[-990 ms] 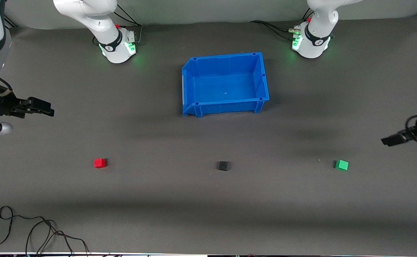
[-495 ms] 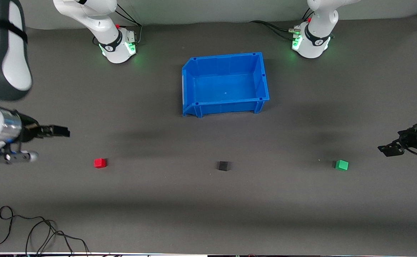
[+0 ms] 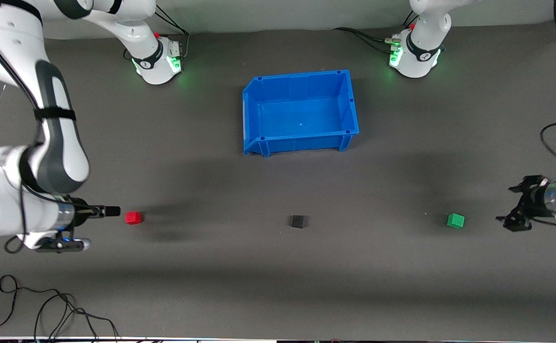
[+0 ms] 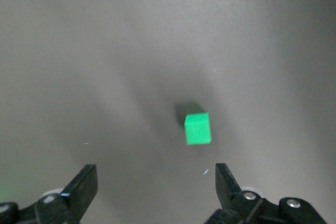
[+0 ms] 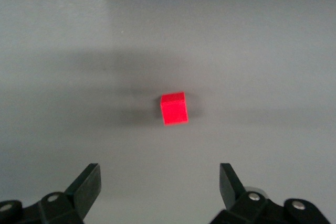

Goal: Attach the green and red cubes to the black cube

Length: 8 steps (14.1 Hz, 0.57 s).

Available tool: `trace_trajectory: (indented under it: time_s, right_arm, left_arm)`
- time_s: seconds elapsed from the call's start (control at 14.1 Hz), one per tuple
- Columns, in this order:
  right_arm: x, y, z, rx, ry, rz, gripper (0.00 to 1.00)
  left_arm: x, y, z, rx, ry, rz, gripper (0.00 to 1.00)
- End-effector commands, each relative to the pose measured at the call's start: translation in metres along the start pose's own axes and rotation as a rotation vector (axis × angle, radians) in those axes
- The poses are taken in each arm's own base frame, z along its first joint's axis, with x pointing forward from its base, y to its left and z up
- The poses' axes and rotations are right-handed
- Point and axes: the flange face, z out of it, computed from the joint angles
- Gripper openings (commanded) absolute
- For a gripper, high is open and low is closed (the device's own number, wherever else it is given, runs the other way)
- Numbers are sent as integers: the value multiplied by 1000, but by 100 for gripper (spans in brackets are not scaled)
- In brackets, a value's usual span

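Jaws apart on both: right gripper (image 3: 115,210) just beside red cube (image 3: 133,217), left gripper (image 3: 513,221) near green cube (image 3: 455,220) (black cube (image 3: 297,221) between, mid-desk).

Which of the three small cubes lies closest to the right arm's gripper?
The red cube, at the right arm's end of the row. The right gripper is just beside it, while the black cube and green cube lie farther along.

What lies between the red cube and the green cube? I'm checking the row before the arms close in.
Only the black cube, apart from red cube and green cube, front view.
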Motion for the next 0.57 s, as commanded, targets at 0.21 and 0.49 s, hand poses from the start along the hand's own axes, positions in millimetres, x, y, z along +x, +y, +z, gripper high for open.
trace_trajectory:
  time_s: [0.21, 0.49]
  right_arm:
    - [32, 5, 85, -32, -16, -4, 100]
    - [40, 4, 120, -32, 20, -6, 100]
  left_arm:
    - [2, 27, 60, -6, 48, -99, 96]
    - [-2, 32, 107, -20, 77, -130, 89]
